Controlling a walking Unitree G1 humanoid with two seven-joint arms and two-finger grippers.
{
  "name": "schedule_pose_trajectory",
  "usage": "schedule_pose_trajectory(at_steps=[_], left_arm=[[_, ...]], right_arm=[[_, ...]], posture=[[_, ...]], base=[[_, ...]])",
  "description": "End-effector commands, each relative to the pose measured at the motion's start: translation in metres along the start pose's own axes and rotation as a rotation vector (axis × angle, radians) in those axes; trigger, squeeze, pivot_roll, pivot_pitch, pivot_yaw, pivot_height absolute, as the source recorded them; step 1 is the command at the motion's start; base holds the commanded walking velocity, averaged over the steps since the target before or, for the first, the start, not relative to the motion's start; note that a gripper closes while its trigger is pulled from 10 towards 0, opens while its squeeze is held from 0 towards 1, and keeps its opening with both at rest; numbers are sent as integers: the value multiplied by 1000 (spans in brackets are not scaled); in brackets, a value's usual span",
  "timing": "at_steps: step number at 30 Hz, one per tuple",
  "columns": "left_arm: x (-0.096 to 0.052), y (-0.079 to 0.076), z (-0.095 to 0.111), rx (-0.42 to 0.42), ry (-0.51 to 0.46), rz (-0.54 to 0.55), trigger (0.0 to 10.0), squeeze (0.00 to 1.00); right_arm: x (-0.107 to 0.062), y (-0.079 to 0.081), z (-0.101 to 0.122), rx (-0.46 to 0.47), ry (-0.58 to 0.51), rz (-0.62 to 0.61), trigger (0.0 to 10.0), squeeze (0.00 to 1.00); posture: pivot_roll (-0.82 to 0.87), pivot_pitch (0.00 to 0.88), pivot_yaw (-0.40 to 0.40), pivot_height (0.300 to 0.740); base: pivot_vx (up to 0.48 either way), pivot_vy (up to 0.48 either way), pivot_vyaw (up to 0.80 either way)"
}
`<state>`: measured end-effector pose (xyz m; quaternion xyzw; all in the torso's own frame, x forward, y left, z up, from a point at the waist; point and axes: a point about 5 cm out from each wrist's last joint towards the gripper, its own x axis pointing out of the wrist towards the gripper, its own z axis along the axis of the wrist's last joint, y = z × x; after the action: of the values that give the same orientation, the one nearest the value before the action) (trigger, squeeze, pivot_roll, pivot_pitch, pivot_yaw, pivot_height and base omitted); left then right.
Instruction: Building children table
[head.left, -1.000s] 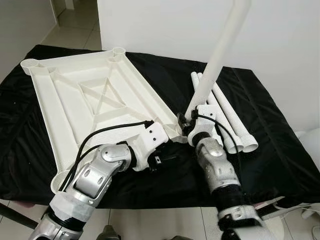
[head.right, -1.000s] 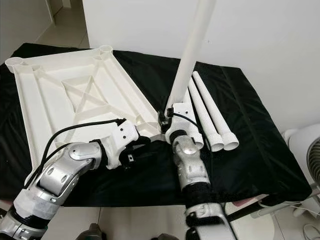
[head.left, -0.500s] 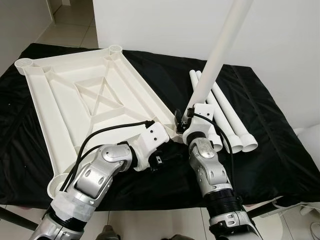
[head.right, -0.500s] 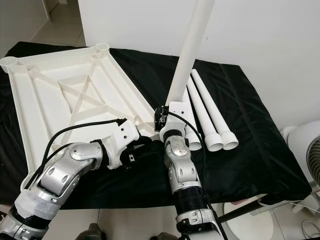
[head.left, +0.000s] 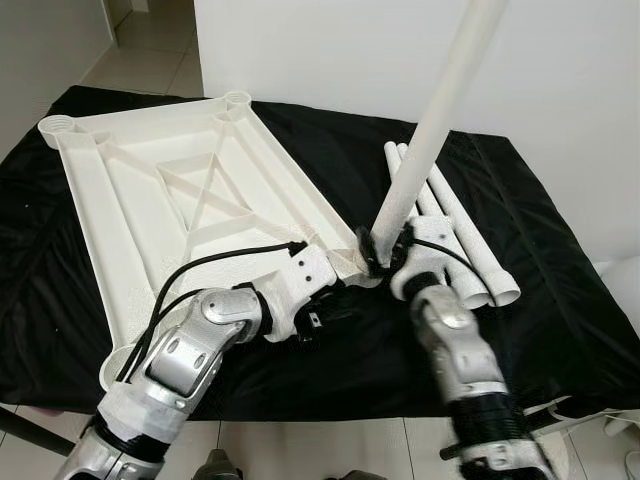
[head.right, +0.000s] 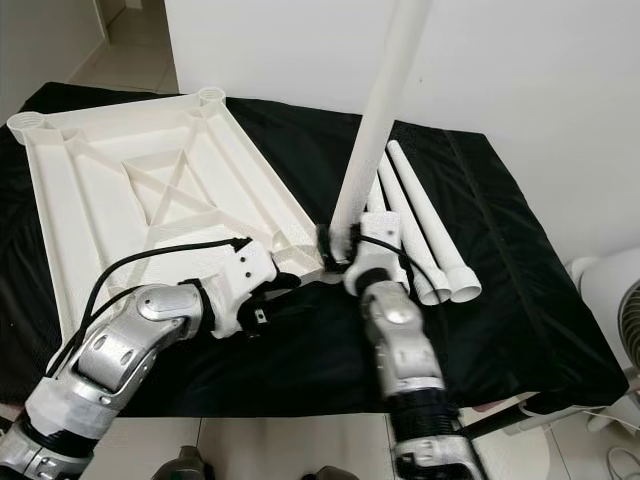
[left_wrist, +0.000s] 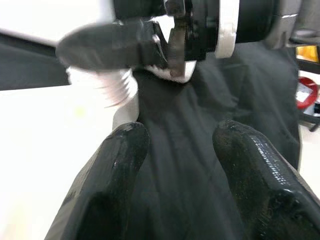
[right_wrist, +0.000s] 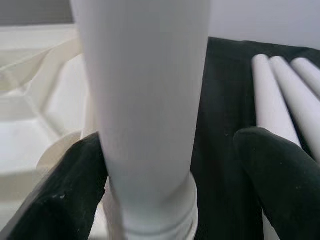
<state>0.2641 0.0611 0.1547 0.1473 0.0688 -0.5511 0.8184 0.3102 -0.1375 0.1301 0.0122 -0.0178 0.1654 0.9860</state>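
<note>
**Leg 1 at corner socket — near-right corner of tabletop**

Landmark = upturned white tabletop (head.left: 180, 200), lying rib-side up on the black-draped counter (head.left: 560, 300).

L gripper (head.left: 335, 305): just off the tabletop's near-right corner, low over the cloth. Fingers (left_wrist: 115, 165) spread apart, nothing between them; in the L wrist view they look toward the corner socket (left_wrist: 107, 85).

Corner socket: threaded collar at the tabletop's near-right corner. The leg in hand (head.left: 430, 130) stands with its lower end at or in this socket, leaning away from the tabletop twd the wall. Can't tell whether threads are engaged.

R gripper (head.left: 385, 255): at the same corner, on the side away from the tabletop. Fingers (right_wrist: 65, 200) straddle the leg just above its threaded base; one finger touches the tube, the other stands clear, so a loose wide hold, not a clamp.

Spare legs (head.left: 465, 235): three tubes lying side by side on the cloth, just beyond the R gripper, well clear of the tabletop.

Handling (judgement): leg = hollow rigid plastic, likely light, smooth and slippery. Tapered, so grip low near base for control. Lean risks cross-threading; square it first. Tabletop stiff but light, may slide on cloth while turning; brace w/ L.
</note>
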Motion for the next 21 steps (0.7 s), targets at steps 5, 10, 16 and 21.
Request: schedule_pose_trajectory(at_steps=[5, 10, 16, 21], left_arm=[[5, -3, 3, 16, -4, -35, 10000, 0], [5, -2, 4, 20, -5, -38, 10000, 0], [5, -3, 5, 25, -6, -42, 10000, 0], [5, -3, 5, 24, -7, -39, 10000, 0]], right_arm=[[-3, -13, -8, -26, 18, 85, 10000, 0], [4, -14, -5, -55, 20, 192, 10000, 0], [19, -14, 1, -77, 24, 294, 10000, 0], [29, -12, -1, -97, 62, 360, 10000, 0]], posture=[[98, 0, -108, 740], [101, 0, -103, 740], [109, 0, -104, 740], [124, 0, -112, 740]], base=[[0, 0, 0], [0, 0, 0], [0, 0, 0], [0, 0, 0]])
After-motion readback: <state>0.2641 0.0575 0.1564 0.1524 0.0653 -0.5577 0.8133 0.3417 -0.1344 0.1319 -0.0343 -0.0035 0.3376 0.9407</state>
